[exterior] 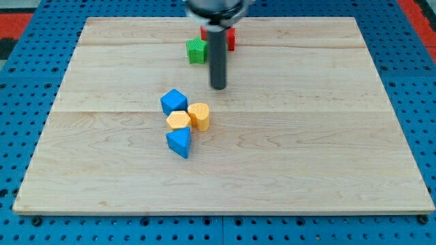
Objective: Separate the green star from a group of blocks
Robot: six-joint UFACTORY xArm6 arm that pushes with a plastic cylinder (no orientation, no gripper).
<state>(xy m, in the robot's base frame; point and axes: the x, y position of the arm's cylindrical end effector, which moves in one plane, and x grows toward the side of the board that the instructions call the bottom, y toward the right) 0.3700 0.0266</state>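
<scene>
A green block [196,50], its shape hard to make out, sits near the view's top, touching a red block [229,39] that is mostly hidden behind the rod. My tip [218,87] rests on the board just below and right of the green block, apart from it. Lower down, a cluster holds a blue cube [174,102], a yellow block [199,115], a second yellow block [178,121] and a blue triangular block [179,141], all touching or nearly so. My tip is above and right of this cluster.
The wooden board [306,150] lies on a blue perforated table [20,102]. The arm's dark head [214,8] hangs over the board's top edge.
</scene>
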